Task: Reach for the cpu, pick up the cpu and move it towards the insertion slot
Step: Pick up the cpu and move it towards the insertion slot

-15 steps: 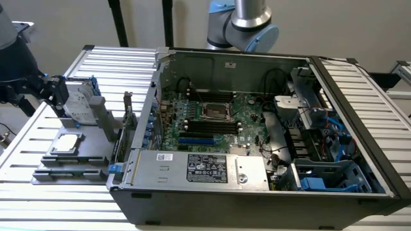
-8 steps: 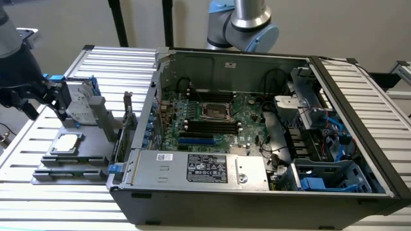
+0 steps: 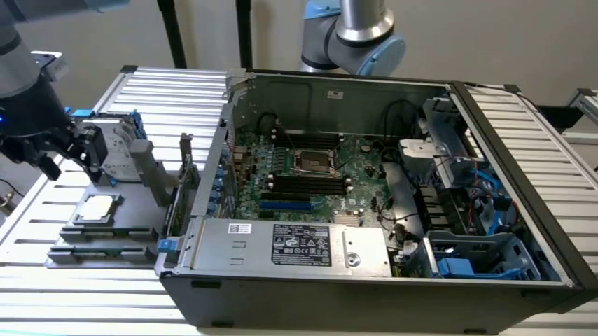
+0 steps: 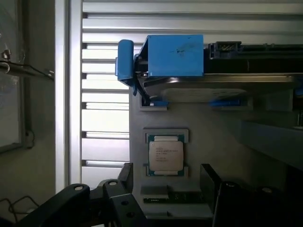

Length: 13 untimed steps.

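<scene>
Black jaws of the arm's gripper (image 4: pixel 166 182) stand spread apart and hold nothing, hanging clear above a grey moulded holder (image 3: pixel 103 234). In line with the gap between them lies the small flat square cpu (image 4: pixel 165 154), silver metal face up, seated in a shallow recess of that holder. Just beyond it stands a silver rectangular hard drive with blue brackets (image 4: pixel 174 56). Both rest on the ribbed aluminium desk (image 3: pixel 159 87). Well apart, inside the open dark grey computer case (image 3: pixel 374 294), the square silver-framed insertion slot (image 3: pixel 315 159) sits on the green motherboard (image 3: pixel 360 175). I judge the cpu light, stiff and thin, with a slippery polished face and a delicate underside. Two opposite edges look the best place to pinch it, gently and level.
</scene>
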Motion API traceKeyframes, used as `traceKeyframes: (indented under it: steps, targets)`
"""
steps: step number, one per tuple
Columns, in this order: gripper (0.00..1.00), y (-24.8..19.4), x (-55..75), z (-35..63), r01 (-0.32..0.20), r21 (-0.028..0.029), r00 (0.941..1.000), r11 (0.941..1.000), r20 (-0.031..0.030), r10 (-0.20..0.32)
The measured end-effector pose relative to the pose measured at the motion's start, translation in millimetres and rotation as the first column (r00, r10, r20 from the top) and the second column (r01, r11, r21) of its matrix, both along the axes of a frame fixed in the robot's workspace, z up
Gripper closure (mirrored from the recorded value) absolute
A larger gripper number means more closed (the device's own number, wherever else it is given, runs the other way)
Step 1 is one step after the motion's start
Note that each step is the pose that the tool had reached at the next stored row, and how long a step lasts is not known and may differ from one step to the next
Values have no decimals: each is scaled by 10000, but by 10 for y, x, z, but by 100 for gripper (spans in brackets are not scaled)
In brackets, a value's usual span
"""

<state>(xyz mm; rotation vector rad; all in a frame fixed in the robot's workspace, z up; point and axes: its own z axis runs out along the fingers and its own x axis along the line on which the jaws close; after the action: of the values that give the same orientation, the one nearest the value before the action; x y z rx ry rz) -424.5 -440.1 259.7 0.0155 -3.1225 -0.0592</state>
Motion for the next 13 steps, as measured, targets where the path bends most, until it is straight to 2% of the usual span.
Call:
traceKeyframes:
  steps: [9,13]
  targets:
    - [33,3,0,-164,75,0,10000,10000,0,-75]
    - [33,3,0,-237,77,1,10000,10000,48,-77]
